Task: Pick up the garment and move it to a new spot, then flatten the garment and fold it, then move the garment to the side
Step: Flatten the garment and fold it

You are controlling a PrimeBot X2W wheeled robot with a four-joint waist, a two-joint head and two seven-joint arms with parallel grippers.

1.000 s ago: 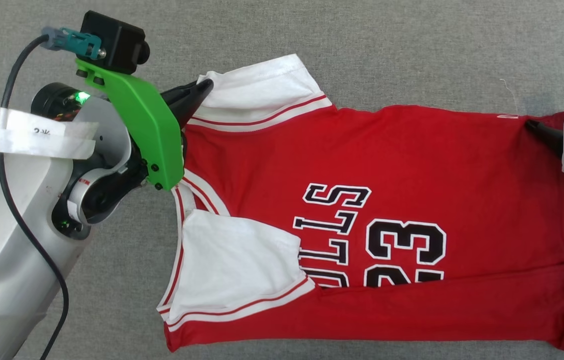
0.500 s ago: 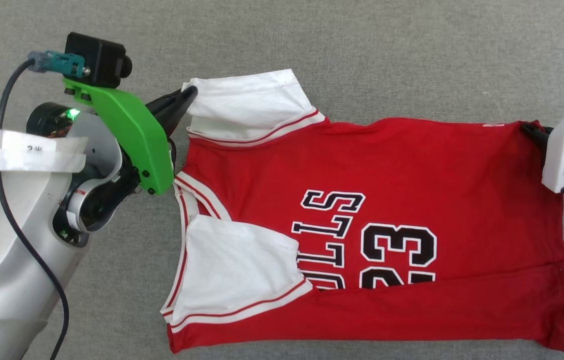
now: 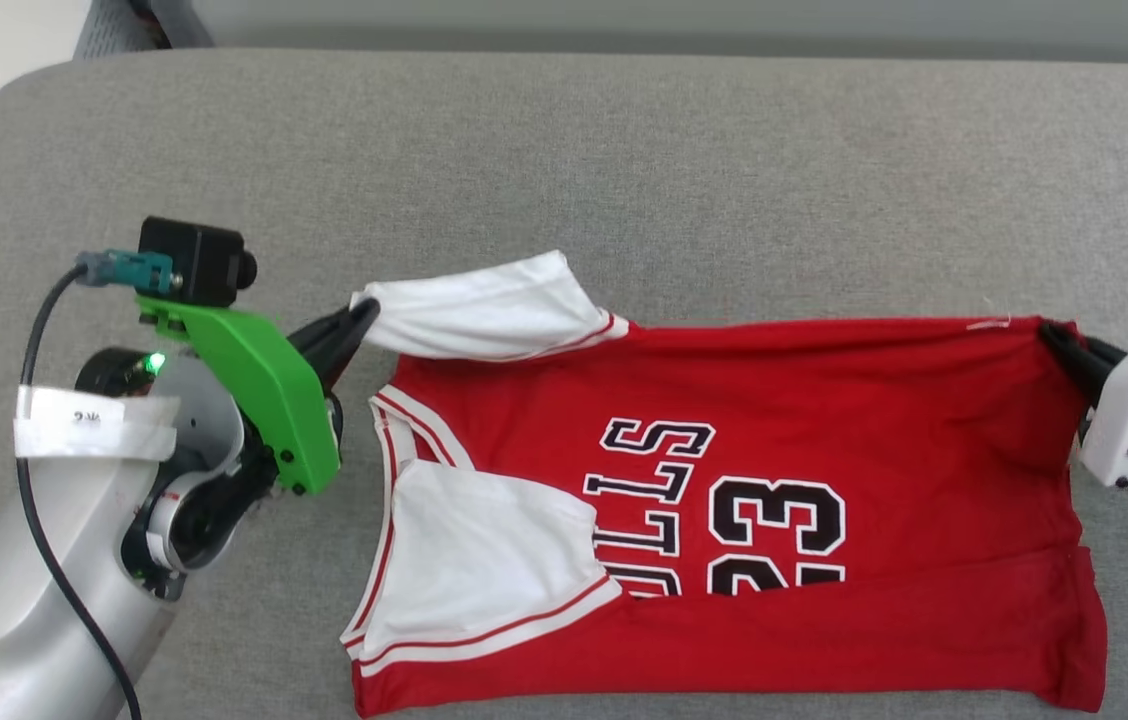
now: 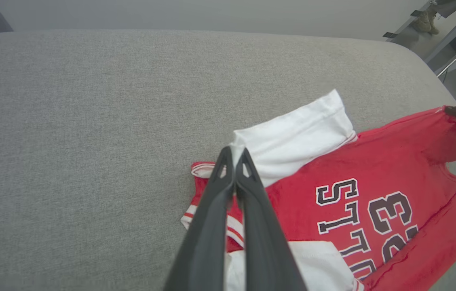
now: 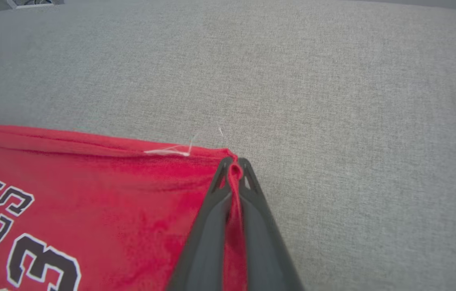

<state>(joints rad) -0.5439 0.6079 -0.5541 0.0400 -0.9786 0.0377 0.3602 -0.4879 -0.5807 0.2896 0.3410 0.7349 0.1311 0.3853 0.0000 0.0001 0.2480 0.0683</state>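
Lying spread on the grey upholstered surface (image 3: 624, 150): garment (image 3: 824, 400), red, lettering and 23 face up, near edge folded over. Left gripper (image 3: 364, 312), jaws pinched tight on the far white sleeve (image 3: 484, 310) at the garment's left end. Right gripper (image 3: 1052, 332), jaws clamped on the far right hem corner, red cloth between them

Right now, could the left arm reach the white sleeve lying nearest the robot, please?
Probably yes, but not freely: the left gripper is shut on the far sleeve of the garment. The near sleeve lies uncovered close by.
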